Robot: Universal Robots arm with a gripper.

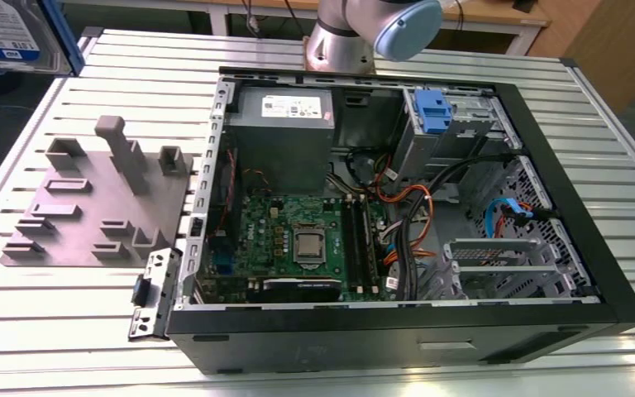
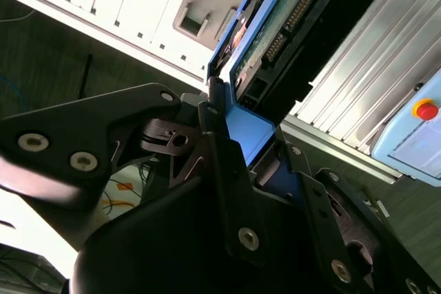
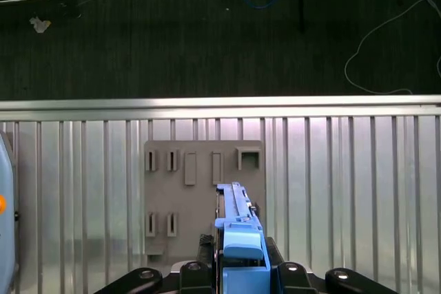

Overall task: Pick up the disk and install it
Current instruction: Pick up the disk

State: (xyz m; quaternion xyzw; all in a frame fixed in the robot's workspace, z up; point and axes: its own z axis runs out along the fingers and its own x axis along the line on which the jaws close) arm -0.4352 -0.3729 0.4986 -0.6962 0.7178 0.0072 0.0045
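The disk (image 2: 275,25) is clamped by its blue carrier edge between the fingers of the gripper (image 2: 244,139) and held raised above the grey fixture plate (image 3: 200,191). The open computer case (image 1: 406,207) is seen beside that plate on the slatted table (image 1: 97,314).

Bright, even light — pale glare on the slatted table (image 1: 141,66); floor (image 3: 207,32) dim, gripper (image 2: 248,135) in shadow.
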